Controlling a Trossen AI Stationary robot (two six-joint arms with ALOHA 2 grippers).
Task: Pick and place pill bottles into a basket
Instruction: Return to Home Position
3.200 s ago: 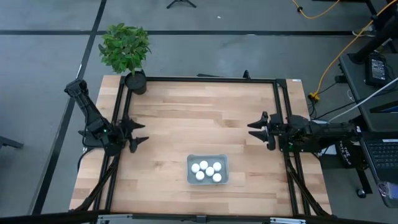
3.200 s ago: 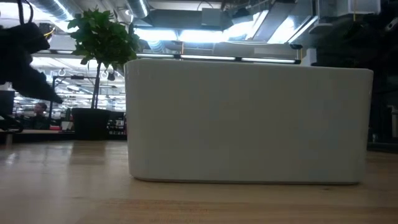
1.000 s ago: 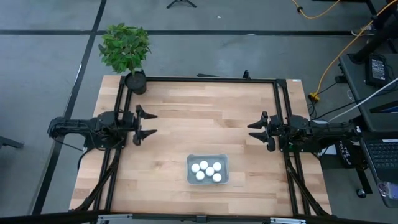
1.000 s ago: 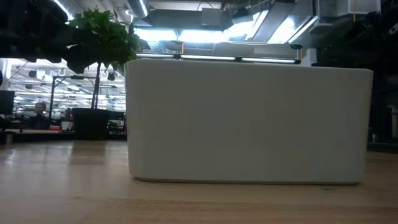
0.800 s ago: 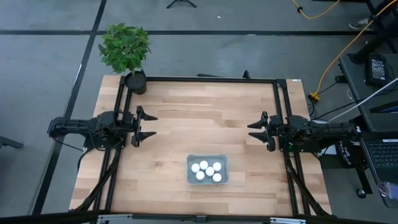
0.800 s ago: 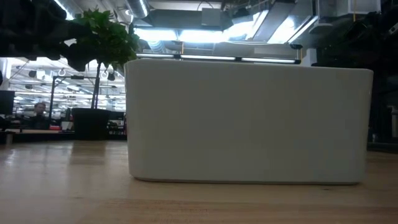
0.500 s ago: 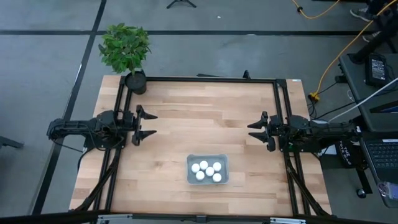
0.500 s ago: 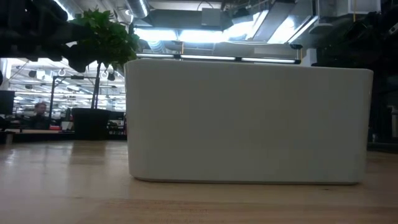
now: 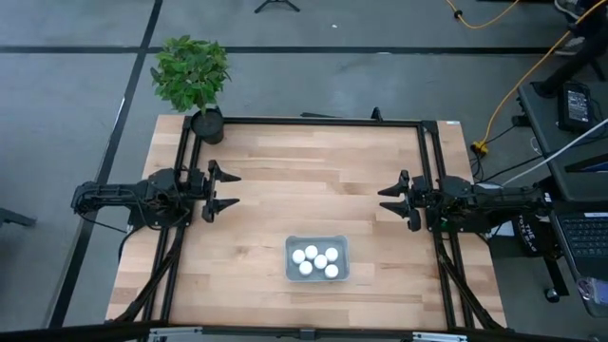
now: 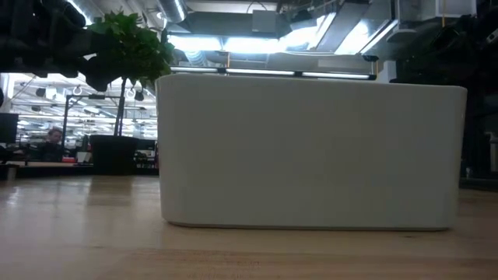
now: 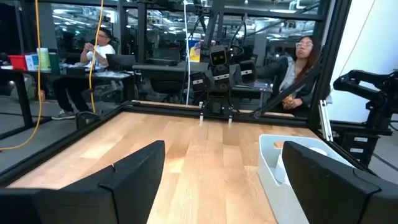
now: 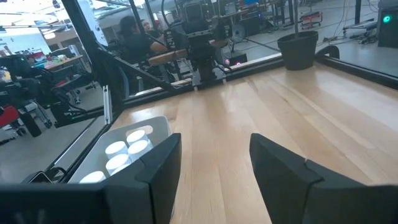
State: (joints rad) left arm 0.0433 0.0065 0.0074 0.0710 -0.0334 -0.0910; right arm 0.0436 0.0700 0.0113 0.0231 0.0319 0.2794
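Observation:
The pale grey-blue basket stands on the wooden table near its front edge, and fills the low view. Several white pill bottles stand upright inside it, caps up; they also show in the right wrist view. My left gripper is open at the table's left side, above the wood, pointing right. My right gripper is open at the right side, pointing left. Both are empty and well away from the basket.
A black plant pot with a green plant stands at the table's far left corner. A black frame runs around the table. People sit at desks beyond the table in the left wrist view.

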